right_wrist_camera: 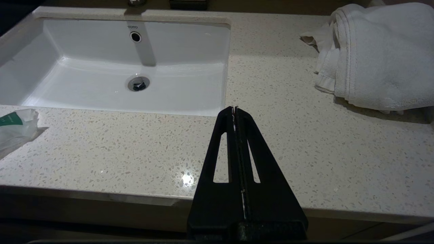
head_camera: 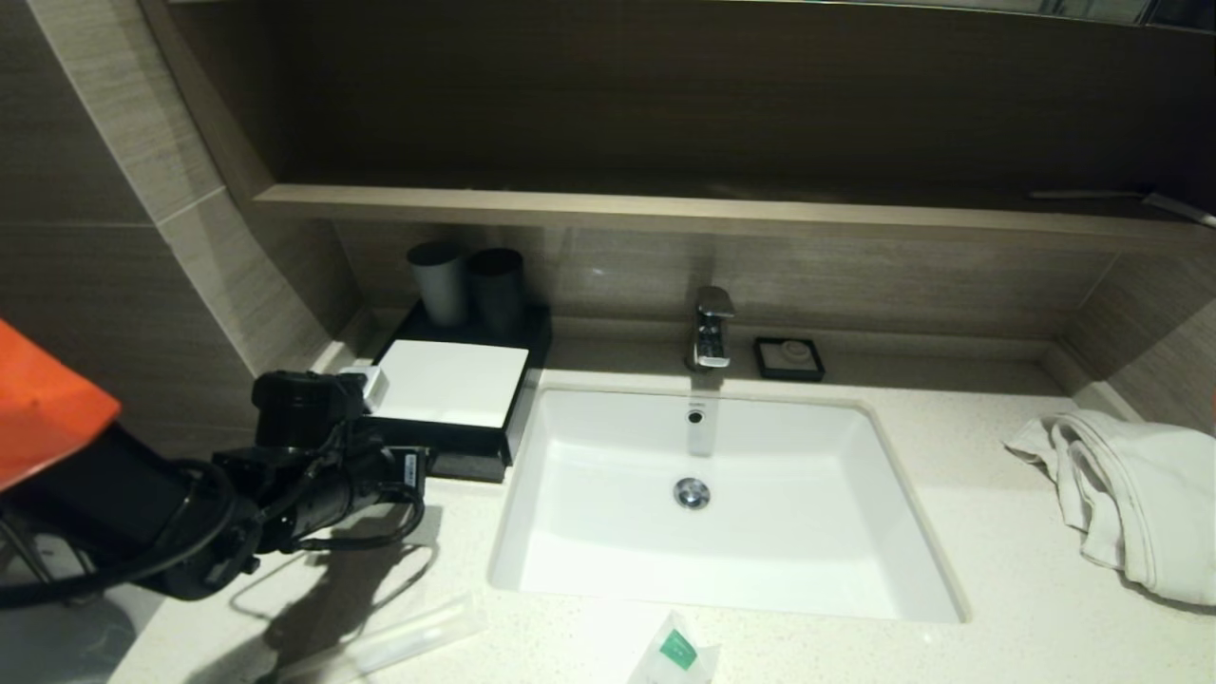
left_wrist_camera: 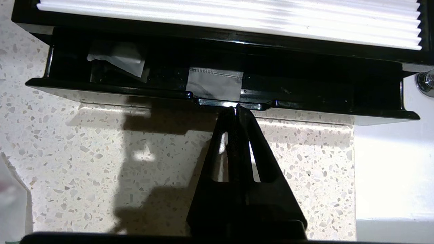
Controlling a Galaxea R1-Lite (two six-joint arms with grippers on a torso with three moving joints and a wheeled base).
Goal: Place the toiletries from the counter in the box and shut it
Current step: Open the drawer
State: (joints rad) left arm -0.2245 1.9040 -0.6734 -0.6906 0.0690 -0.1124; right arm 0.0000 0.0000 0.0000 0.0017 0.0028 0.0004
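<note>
The black box (head_camera: 521,418) with a white top panel (head_camera: 446,383) stands at the sink's left. In the left wrist view its drawer (left_wrist_camera: 101,88) is pulled partly out, with two clear packets (left_wrist_camera: 118,61) (left_wrist_camera: 215,87) inside. My left gripper (left_wrist_camera: 235,108) is shut and empty, its tips touching the middle of the drawer front; the head view shows it (head_camera: 423,465) in front of the box. A long toothbrush pack (head_camera: 404,644) and a sachet with a green mark (head_camera: 676,652) lie on the counter's front edge. My right gripper (right_wrist_camera: 234,109) is shut and empty above the counter (right_wrist_camera: 135,152), right of the sachet (right_wrist_camera: 15,122).
A white sink (head_camera: 722,579) with a faucet (head_camera: 711,328) fills the middle. Two dark cups (head_camera: 442,280) stand behind the box. A black soap dish (head_camera: 788,358) sits by the faucet. A white towel (head_camera: 1130,494) lies at the right.
</note>
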